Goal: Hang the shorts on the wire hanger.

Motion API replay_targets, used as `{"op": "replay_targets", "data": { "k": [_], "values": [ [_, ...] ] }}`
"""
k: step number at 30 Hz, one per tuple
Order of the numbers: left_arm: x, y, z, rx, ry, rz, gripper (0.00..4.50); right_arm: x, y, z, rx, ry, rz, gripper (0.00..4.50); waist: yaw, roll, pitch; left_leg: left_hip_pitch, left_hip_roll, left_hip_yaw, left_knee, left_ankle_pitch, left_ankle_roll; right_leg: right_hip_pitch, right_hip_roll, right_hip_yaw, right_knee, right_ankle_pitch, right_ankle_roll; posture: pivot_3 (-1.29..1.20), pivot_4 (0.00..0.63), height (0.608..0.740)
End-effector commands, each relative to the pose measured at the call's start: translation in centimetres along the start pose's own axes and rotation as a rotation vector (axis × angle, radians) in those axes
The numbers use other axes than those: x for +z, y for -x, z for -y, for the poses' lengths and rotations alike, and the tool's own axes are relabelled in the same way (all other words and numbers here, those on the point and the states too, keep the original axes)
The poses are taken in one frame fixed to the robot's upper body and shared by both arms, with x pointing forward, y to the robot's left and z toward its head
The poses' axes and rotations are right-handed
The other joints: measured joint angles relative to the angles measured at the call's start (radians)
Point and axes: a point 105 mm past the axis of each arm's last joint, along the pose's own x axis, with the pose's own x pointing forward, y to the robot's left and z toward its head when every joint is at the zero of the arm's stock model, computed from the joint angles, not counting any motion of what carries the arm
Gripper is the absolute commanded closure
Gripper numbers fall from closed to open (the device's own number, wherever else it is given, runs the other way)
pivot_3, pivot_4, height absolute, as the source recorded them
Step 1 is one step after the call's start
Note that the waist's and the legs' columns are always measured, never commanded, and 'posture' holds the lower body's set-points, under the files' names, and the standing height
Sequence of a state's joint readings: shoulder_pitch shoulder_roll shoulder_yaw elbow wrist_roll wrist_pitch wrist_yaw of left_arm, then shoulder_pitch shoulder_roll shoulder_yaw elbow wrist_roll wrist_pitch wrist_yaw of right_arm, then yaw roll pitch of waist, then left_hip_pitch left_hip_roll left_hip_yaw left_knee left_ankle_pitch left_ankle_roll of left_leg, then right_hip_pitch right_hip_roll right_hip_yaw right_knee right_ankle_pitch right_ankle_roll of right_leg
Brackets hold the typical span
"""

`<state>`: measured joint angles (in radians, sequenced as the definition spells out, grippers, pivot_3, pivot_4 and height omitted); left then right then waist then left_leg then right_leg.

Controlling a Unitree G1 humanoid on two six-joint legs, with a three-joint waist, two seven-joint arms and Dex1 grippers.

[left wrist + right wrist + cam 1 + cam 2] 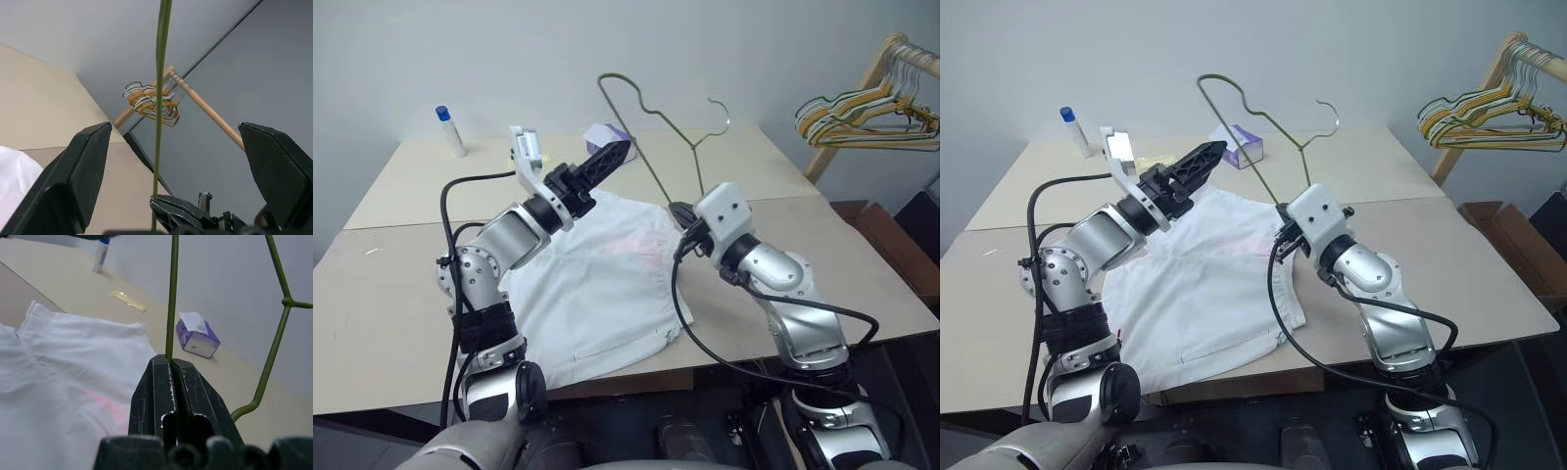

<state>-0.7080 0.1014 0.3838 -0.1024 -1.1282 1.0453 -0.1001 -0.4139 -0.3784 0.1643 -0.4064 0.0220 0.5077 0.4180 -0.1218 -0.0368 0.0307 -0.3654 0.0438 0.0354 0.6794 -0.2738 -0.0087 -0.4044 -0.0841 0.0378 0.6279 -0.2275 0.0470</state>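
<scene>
Above table (401,186), right claw (171,363) pinches wire hanger (651,166) upright.

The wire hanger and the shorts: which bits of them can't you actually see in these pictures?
- Wire hanger: in the head views its lower end is hidden behind the right gripper, which is shut on it.
- Shorts: in the head views one side lies under the left arm; in the right wrist view the picture's edge cuts them off.
- In the left wrist view, the open left gripper frames one strand of wire.
</scene>
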Motion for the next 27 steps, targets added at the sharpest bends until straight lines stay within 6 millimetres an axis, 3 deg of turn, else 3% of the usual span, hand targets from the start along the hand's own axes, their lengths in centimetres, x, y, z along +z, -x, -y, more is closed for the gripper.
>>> {"op": "replay_targets", "data": {
  "k": [1, 5, 8, 20, 24, 25, 27],
  "values": [
    [0.7, -0.9, 1.2, -0.031, -0.064, 0.015, 0.00, 2.3, 0.4, 0.0, 0.000, 0.071, 0.097, 4.45, 0.000, 0.000, 0.000, 0.000, 0.000, 0.000, 0.000, 0.000, 0.000, 0.000, 0.000, 0.000, 0.000, 0.000, 0.000, -0.09, 0.000, 0.740],
    [0.7, -1.3, 0.9, -0.001, -0.086, 0.043, 0.00, 2.6, 0.6, -0.2, 0.009, 0.098, 0.122, 4.45, 0.000, 0.000, 0.000, 0.000, 0.000, 0.000, 0.000, 0.000, 0.000, 0.000, 0.000, 0.000, 0.000, 0.000, 0.000, -0.10, 0.000, 0.740],
    [0.7, -1.4, 0.8, 0.000, -0.087, 0.064, 0.57, 2.6, 0.9, -0.6, 0.025, 0.110, 0.129, 4.50, 0.000, 0.000, 0.000, -0.001, 0.000, 0.000, 0.000, 0.000, 0.000, 0.000, 0.000, 0.000, -0.001, 0.000, 0.000, -0.10, 0.000, 0.740],
    [0.5, -1.9, 0.2, 0.038, -0.098, 0.071, 4.49, 2.2, 0.4, -0.7, 0.008, 0.144, 0.116, 4.50, 0.000, 0.000, 0.000, -0.001, 0.000, 0.000, 0.000, 0.000, 0.000, 0.000, 0.000, 0.000, -0.001, 0.000, 0.000, -0.10, 0.000, 0.740],
    [0.7, -1.8, -0.2, 0.075, -0.148, 0.091, 4.49, 2.1, 0.2, -1.0, 0.021, 0.191, 0.102, 4.50, 0.000, 0.000, 0.000, -0.001, 0.000, 0.000, 0.000, 0.000, 0.000, 0.000, 0.000, 0.000, -0.002, 0.000, 0.000, -0.10, 0.000, 0.740],
    [0.7, -1.8, -0.3, 0.075, -0.149, 0.093, 4.50, 2.0, 0.2, -1.2, 0.036, 0.206, 0.098, 3.97, 0.000, 0.000, 0.000, -0.001, 0.000, 0.000, 0.000, 0.000, 0.000, 0.000, 0.000, 0.000, -0.002, 0.000, 0.000, -0.10, 0.000, 0.740],
    [0.6, -1.8, -0.3, 0.068, -0.148, 0.098, 4.50, 1.9, 0.2, -1.4, 0.051, 0.245, 0.092, 3.41, -0.001, 0.000, 0.000, -0.001, 0.000, 0.000, 0.000, 0.000, 0.000, 0.000, 0.000, 0.000, -0.002, 0.000, 0.000, -0.10, 0.000, 0.740]
  ]
}}
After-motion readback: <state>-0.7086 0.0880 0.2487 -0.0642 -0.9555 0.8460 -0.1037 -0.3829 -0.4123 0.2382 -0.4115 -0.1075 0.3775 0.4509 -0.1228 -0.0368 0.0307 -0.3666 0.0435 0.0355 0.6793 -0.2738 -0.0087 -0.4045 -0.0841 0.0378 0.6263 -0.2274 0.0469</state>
